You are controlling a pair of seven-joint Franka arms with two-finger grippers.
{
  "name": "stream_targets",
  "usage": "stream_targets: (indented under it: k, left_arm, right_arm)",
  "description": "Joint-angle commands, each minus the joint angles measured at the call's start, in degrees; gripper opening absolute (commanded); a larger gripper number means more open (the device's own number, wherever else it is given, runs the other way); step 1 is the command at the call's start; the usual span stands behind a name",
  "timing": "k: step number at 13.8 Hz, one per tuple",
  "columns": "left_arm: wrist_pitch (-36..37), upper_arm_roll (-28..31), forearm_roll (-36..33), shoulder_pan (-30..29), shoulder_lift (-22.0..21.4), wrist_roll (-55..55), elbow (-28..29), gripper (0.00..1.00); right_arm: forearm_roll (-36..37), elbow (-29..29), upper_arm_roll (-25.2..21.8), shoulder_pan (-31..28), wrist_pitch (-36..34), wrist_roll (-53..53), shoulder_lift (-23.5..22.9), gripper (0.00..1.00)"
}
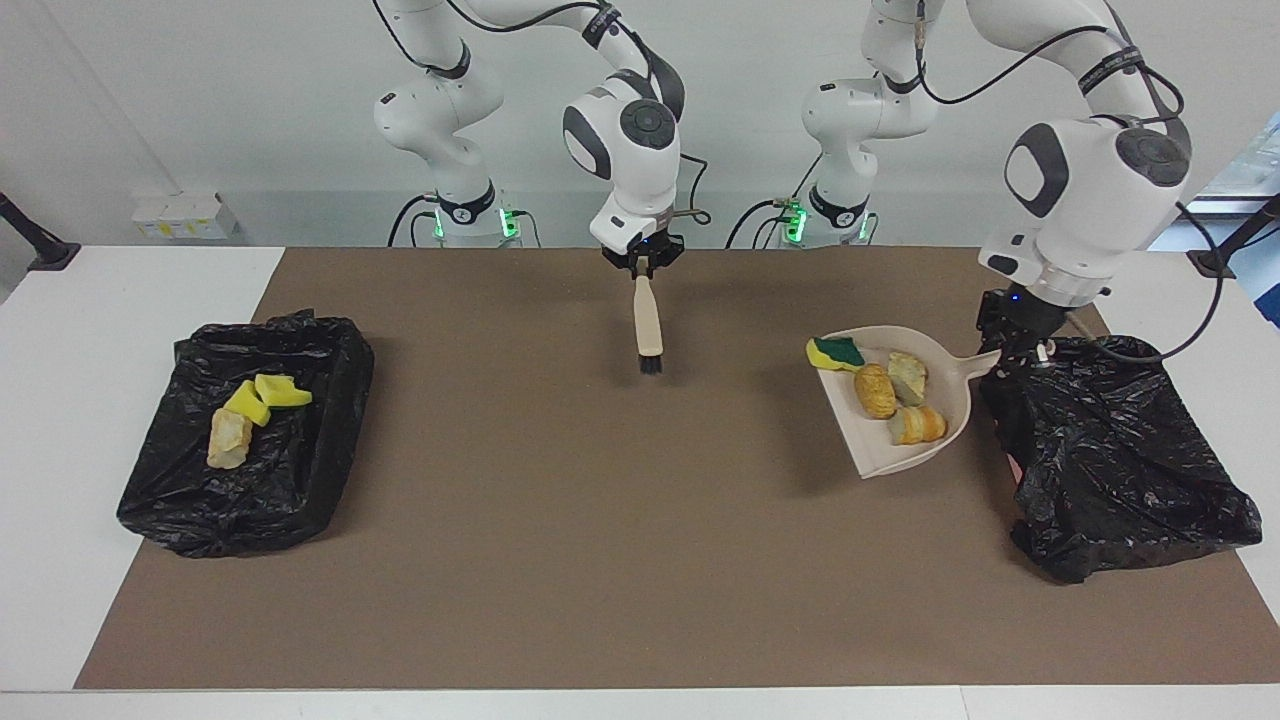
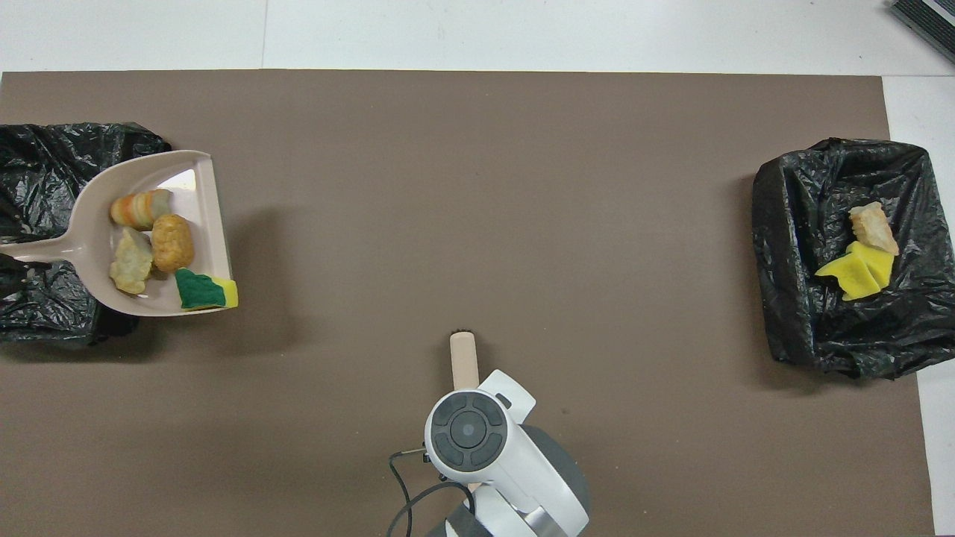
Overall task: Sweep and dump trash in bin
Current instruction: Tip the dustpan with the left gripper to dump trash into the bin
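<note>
My left gripper (image 1: 1012,345) is shut on the handle of a beige dustpan (image 1: 878,450), held well above the mat beside a black-lined bin (image 1: 1120,450) at the left arm's end. The trash in the pan is a green-and-yellow sponge (image 1: 838,352), an orange-brown lump (image 1: 876,390), a pale chunk (image 1: 907,375) and a striped bread lump (image 1: 918,425). In the overhead view the pan (image 2: 198,201) overlaps this bin's edge (image 2: 45,149). My right gripper (image 1: 642,268) is shut on a beige brush (image 1: 648,325), which hangs bristles down over the mat's middle.
A second black-lined bin (image 1: 300,470) at the right arm's end holds yellow sponge bits (image 1: 268,393) and a pale chunk (image 1: 228,438). It also shows in the overhead view (image 2: 791,246). A brown mat (image 1: 600,550) covers the white table.
</note>
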State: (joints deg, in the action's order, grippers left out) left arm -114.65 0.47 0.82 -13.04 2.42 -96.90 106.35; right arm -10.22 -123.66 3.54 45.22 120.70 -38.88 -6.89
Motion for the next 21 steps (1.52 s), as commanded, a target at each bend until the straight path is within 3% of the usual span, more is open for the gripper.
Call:
stream_targets:
  k: [1, 4, 8, 9, 13, 21]
  left_arm:
    - [1.97, -0.73, 0.86, -5.75, 4.68, -4.68, -8.06, 0.00]
    - [3.11, -0.73, -0.72, -9.72, 9.78, -11.18, -15.88, 0.00]
    - [2.32, -0.73, -12.38, -10.87, 15.33, -13.75, -24.68, 0.00]
    - [1.71, -1.00, -19.03, -10.26, 15.60, -13.67, -25.22, 0.00]
    - [-2.42, -1.17, -32.51, -7.09, 15.25, -12.87, -23.04, 0.00]
    - [1.97, -0.82, -45.63, -3.75, 13.58, -12.26, -23.29, 0.00]
  right_arm:
    - [-0.68, 2.45, 0.07, -0.05, -1.51, -1.45, -0.76, 0.99]
    - [-0.15, 5.26, -0.28, -0.48, -5.54, -1.37, 0.20, 1.00]
    - [2.13, 10.44, -0.63, -4.95, -15.12, 1.43, 3.45, 1.00]
    - [3.79, 11.85, -0.72, -6.27, -18.71, 3.44, 4.94, 1.00]
    - [7.93, 19.48, -1.16, -14.27, -29.98, 15.21, 7.50, 1.00]
    - [12.16, 25.83, -2.56, -30.97, -32.46, 35.26, 9.70, 1.00]
